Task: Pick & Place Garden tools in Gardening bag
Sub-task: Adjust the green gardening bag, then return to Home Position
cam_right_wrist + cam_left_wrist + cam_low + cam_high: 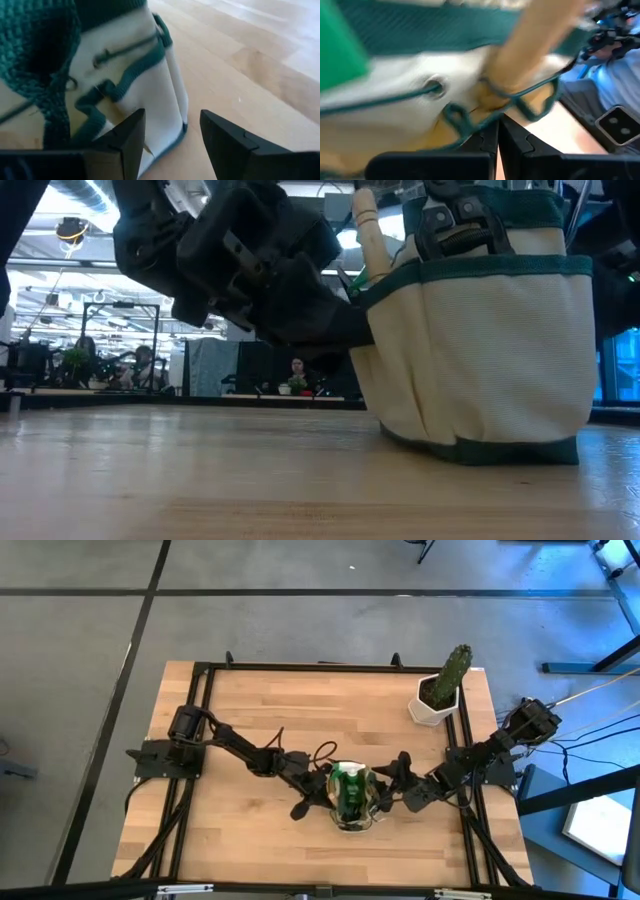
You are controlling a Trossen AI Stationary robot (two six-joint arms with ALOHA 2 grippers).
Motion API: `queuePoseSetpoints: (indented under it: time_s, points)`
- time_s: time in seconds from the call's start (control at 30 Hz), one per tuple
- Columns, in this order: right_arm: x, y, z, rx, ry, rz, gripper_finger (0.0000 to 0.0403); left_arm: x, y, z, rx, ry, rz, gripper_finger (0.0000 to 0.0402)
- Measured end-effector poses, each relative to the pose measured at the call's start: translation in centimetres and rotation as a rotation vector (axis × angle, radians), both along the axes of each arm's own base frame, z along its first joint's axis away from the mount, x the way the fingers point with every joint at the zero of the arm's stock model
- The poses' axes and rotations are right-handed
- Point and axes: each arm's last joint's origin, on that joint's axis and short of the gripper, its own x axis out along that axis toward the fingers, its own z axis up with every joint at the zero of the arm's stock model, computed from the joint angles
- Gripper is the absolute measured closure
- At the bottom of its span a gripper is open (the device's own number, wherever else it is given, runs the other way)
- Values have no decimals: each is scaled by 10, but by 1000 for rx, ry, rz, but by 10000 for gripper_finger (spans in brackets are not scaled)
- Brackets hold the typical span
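Observation:
The gardening bag (352, 797), beige cloth with green trim, stands on its base at the middle of the table's near half. Out of it (480, 350) stick a wooden tool handle (368, 230) and black pruner handles (455, 218); from above a green tool (350, 788) shows inside. My left gripper (318, 786) is shut at the bag's left side. My right gripper (393, 787) stands open by the bag's right side, and in its own view the bag's lower corner (172, 125) lies ahead between its open fingers (172, 114); I see no touch there. My left gripper (497, 131) is shut on the green-trimmed edge of a side pocket (470, 122) on the bag's left side, pinched at the fingertips. The fingers come nearly level from the table's left (345, 315). The trim runs in a V to the fingertips; the bag stays on the table.
A cactus in a white pot (440, 692) stands at the table's far right corner. Bare wooden tabletop (250, 710) lies behind and in front of the bag. Beyond the table the low view shows a room with people far off.

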Motion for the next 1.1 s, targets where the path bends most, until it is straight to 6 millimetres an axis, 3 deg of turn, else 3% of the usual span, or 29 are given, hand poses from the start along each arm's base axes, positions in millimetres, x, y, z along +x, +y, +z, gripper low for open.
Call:
queuePoseSetpoints:
  time_s: [0.43,0.7,0.87,1.1]
  points:
    - [-10,-2,-7,67,-17,-8,210,-3,-2,-7,11,76,11,400]
    - [-11,-2,0,61,-26,23,210,-8,-1,-5,16,91,8,398]
    - [-19,-3,14,39,-20,54,210,-25,2,-3,32,114,52,400]
    - [-34,-10,31,25,0,72,210,-59,6,16,63,71,142,397]
